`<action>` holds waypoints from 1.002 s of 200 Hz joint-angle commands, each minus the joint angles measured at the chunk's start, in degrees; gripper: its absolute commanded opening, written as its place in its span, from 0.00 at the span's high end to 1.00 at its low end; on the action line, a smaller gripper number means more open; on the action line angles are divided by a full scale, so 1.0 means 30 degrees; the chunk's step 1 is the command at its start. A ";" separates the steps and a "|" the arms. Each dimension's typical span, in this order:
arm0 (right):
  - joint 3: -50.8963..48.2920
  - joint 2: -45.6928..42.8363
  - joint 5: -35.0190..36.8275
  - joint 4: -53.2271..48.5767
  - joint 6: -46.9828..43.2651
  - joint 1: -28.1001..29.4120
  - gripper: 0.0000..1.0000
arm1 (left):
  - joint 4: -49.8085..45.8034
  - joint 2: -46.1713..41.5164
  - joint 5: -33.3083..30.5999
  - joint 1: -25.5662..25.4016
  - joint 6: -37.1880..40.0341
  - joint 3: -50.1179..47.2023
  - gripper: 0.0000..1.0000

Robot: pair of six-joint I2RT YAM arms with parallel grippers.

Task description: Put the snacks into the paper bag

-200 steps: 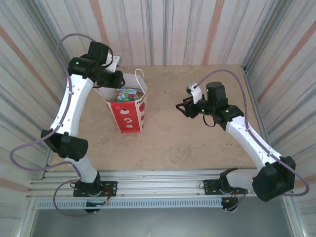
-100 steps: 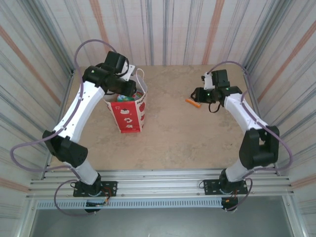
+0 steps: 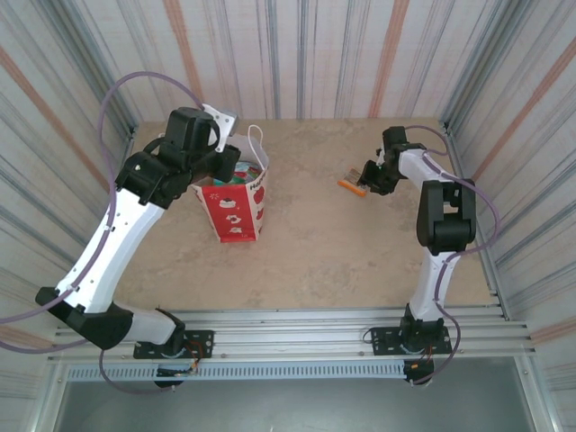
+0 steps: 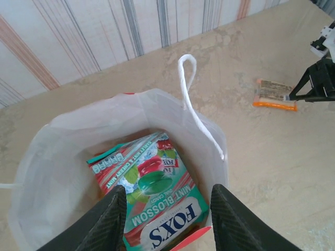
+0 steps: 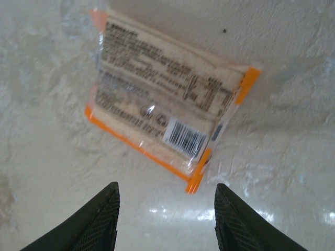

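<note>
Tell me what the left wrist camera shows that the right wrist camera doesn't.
Left wrist: the inside of the paper bag, with a green FOX'S packet lying in it, and a white cord handle. Right wrist: the barcode on the orange-edged packet, close up. Both: that orange-edged packet lying on the table, outside the bag.

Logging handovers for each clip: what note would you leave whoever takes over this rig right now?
Left gripper: open, empty, above the mouth of the white paper bag with a red front.
Right gripper: open, empty, over the flat orange-edged packet lying on the beige table.
Done: a green FOX'S packet lies in the bag.
Still to do: grasp the orange-edged packet, carry it to the bag, drop it in.
</note>
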 commanded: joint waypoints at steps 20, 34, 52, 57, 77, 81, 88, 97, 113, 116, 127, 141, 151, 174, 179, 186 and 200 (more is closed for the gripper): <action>0.1430 0.1600 0.1025 -0.0896 0.0523 -0.0172 0.50 | 0.0481 -0.0451 -0.0646 -0.0321 0.0494 -0.0268 0.53; 0.1700 0.2047 0.0963 -0.0838 0.0485 -0.0173 0.51 | 0.0556 -0.0466 -0.0614 -0.0351 0.0583 -0.0285 0.53; 0.2016 0.2592 0.0878 -0.0816 0.0491 -0.0173 0.54 | 0.0580 -0.0462 -0.0591 -0.0379 0.0654 -0.0288 0.53; 0.2081 0.2736 0.0864 -0.0812 0.0493 -0.0153 0.56 | 0.0561 -0.0452 -0.0583 -0.0385 0.0672 -0.0285 0.53; 0.2209 0.3196 0.0781 -0.0779 0.0476 -0.0155 0.64 | 0.0564 -0.0440 -0.0569 -0.0389 0.0710 -0.0317 0.53; 0.2197 0.3270 0.0776 -0.0779 0.0466 -0.0162 0.65 | 0.0575 -0.0447 -0.0584 -0.0379 0.0724 -0.0356 0.53; 0.2181 0.3381 0.0804 -0.0750 0.0423 -0.0145 0.69 | 0.0557 -0.0450 -0.0591 -0.0404 0.0741 -0.0348 0.53; 0.2075 0.3392 0.0791 -0.0678 0.0402 -0.0122 0.75 | 0.0545 -0.0437 -0.0608 -0.0417 0.0739 -0.0348 0.53; 0.1746 0.3135 0.0805 -0.0390 0.0288 -0.0086 0.86 | 0.0496 -0.0421 -0.0649 -0.0418 0.0784 -0.0348 0.53; 0.1677 0.3055 0.0827 -0.0309 0.0244 -0.0055 0.87 | 0.0483 -0.0418 -0.0682 -0.0418 0.0792 -0.0348 0.54; 0.1378 0.2679 0.0944 -0.0125 0.0108 -0.0018 0.93 | 0.0485 -0.0444 -0.0732 -0.0414 0.0842 -0.0349 0.54; 0.0995 0.2126 0.0926 0.0108 -0.0006 0.0004 1.00 | 0.0466 -0.0433 -0.0825 -0.0446 0.0882 -0.0321 0.54; 0.0674 0.1638 0.0897 0.0284 -0.0060 0.0018 1.00 | 0.0484 -0.0420 -0.0733 -0.0438 0.0916 -0.0275 0.54; -0.0159 0.0263 0.0543 0.0663 -0.0216 0.0092 1.00 | 0.0449 -0.0403 -0.0487 -0.0475 0.0967 -0.0261 0.54; -0.0410 -0.0209 0.0365 0.0768 -0.0304 0.0126 1.00 | 0.0468 -0.0440 -0.0315 -0.0468 0.0945 -0.0261 0.54; -0.0716 -0.0726 0.0129 0.0919 -0.0395 0.0180 1.00 | 0.0462 -0.0443 -0.0049 -0.0469 0.0963 -0.0203 0.53; -0.1765 -0.2295 -0.0490 0.1497 -0.0767 0.0412 1.00 | 0.0489 -0.0457 0.0891 -0.0476 0.0965 -0.0145 0.52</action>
